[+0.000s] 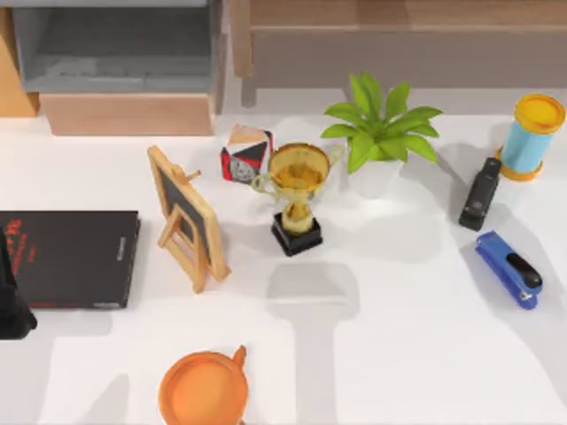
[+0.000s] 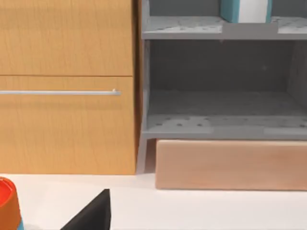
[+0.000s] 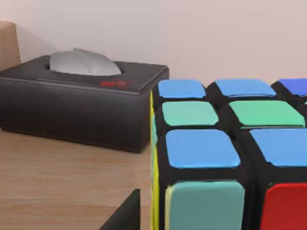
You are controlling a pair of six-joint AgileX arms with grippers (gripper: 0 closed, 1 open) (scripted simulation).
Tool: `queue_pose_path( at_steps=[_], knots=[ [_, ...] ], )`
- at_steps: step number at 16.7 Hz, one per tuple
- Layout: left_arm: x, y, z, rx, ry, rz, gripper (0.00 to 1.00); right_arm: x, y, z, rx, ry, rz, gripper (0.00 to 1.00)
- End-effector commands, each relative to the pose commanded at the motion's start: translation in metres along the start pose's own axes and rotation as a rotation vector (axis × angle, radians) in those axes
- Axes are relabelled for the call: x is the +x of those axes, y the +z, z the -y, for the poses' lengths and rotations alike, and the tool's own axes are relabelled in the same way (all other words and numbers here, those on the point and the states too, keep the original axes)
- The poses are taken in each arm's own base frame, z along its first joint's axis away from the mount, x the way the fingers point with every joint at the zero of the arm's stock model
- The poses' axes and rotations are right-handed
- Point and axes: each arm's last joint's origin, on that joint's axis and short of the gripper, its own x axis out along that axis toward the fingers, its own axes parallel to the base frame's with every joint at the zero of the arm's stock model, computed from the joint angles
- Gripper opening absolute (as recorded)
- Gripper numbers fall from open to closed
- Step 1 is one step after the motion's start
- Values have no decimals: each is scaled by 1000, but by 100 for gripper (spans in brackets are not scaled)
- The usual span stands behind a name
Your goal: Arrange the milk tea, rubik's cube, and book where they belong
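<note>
White table seen from above, with a grey shelf and a wooden block at its back left. At the far left edge sits the dark left arm, touching the near corner of a thin black book with red lettering. To the right stand a small chalkboard easel, an orange cup at the front edge, a small red, black and white box, a gold trophy and a potted plant. Further right lie a small black bottle and a blue stapler. The milk tea, a blue cup with a yellow lid, stands at the back right of the table.

From the left wrist, the left gripper shows as one dark tip over the table, facing a wooden cabinet and the grey shelf. I cannot tell whether this claw is apart or together. The book, light blue with white pages, stands on the upper shelf board.

From the right wrist, the right gripper is a dark tip just beside the cube. The cube rests on a wooden surface near a black tissue box. I cannot tell this claw's state either.
</note>
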Motion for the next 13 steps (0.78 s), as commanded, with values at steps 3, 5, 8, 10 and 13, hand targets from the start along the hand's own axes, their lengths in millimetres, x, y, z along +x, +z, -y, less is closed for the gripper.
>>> queue_pose_path(
  at_steps=[3,5,8,10,13],
  knots=[
    [0,0,0,0,0,0,100,0,0,0,0,0,0,100],
    [0,0,0,0,0,0,100,0,0,0,0,0,0,100],
    [0,0,0,0,0,0,100,0,0,0,0,0,0,100],
    [0,0,0,0,0,0,100,-2,1,-2,1,5,2,100],
    [0,0,0,0,0,0,100,-13,2,-1,3,5,4,100]
  ],
)
